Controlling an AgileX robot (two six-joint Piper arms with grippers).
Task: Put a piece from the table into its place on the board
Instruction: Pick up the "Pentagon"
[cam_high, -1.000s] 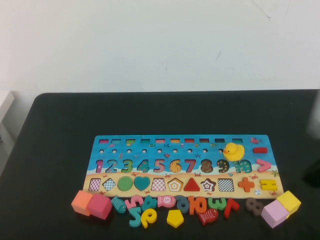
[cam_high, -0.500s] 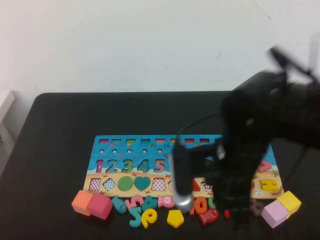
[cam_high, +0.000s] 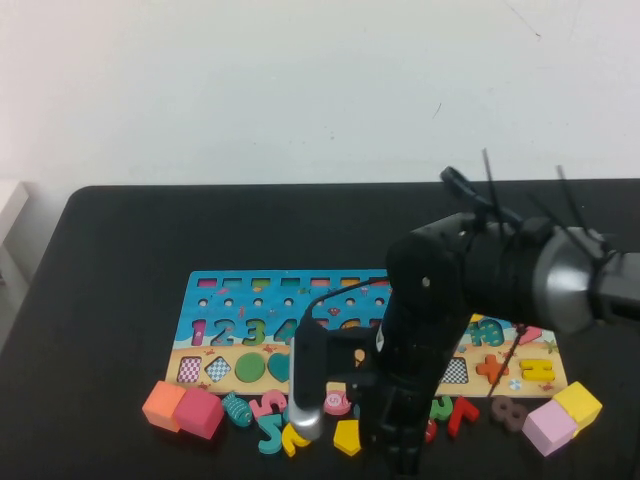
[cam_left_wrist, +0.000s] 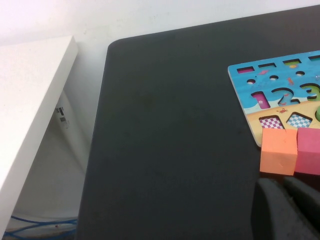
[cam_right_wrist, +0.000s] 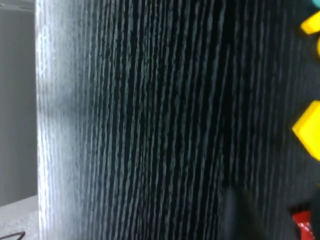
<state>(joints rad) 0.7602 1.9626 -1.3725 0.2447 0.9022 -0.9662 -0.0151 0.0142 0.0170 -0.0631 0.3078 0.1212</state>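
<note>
The yellow pentagon piece (cam_high: 347, 437) lies flat on the black table (cam_high: 120, 260) just in front of the board (cam_high: 240, 300), among loose number pieces. My right arm reaches across the board's middle, hiding its centre. My right gripper (cam_high: 400, 452) hangs low over the table's front edge, just right of the pentagon and apart from it. In the blurred right wrist view the pentagon (cam_right_wrist: 309, 129) shows at the edge. My left gripper (cam_left_wrist: 283, 184) is shut and empty, well short of the orange cube (cam_left_wrist: 279, 151) off the board's left end (cam_left_wrist: 280, 95). It is outside the high view.
An orange cube (cam_high: 161, 404) and a pink cube (cam_high: 201, 412) sit at the board's front left. A lilac cube (cam_high: 548, 427) and a yellow cube (cam_high: 578, 403) sit at its front right. Number pieces (cam_high: 270, 425) line the front edge. A white shelf (cam_left_wrist: 30, 100) stands left of the table.
My right arm has swung in from the right and come down across the board, and its gripper now sits low beside the yellow pentagon. The pieces have not moved.
</note>
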